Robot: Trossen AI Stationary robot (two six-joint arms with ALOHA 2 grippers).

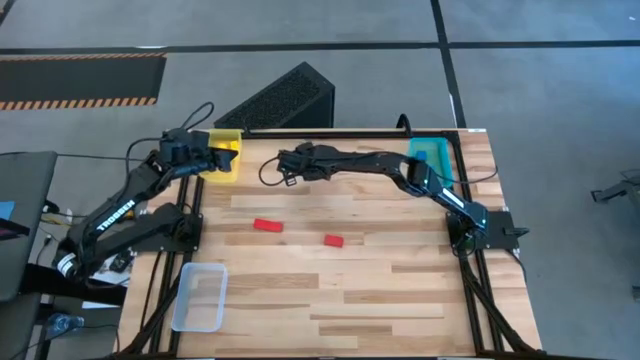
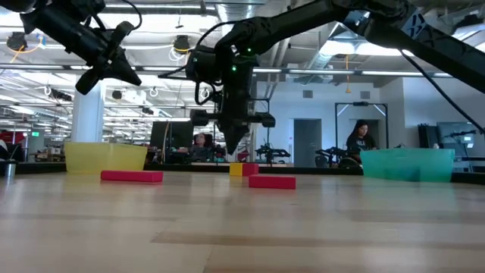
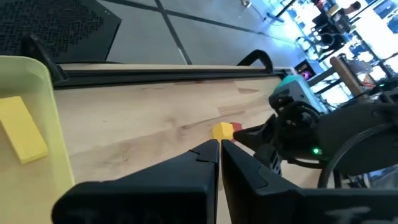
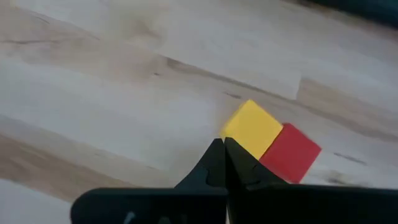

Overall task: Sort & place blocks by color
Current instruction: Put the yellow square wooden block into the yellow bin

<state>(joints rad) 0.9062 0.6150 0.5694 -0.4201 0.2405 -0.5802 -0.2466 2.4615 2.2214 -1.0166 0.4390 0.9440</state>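
Observation:
A small yellow block [image 4: 252,127] and a small red block [image 4: 291,152] lie side by side and touching on the table near its far edge; they also show in the low view as the yellow and red pair [image 2: 244,169]. My right gripper [image 4: 222,146] is shut and hangs just above them, pointing down [image 2: 232,149]. A red oblong block [image 1: 267,225] and a shorter red block [image 1: 334,240] lie flat mid-table. A yellow oblong block [image 3: 22,127] lies in the yellow tray [image 1: 236,134]. My left gripper [image 3: 219,146] is shut, raised over that tray [image 1: 213,158].
The teal tray [image 1: 430,160] stands at the far right corner and the clear tray [image 1: 200,295] at the near left. A black frame rail [image 3: 155,71] runs along the far edge. Bare wood lies between the red blocks and the near edge.

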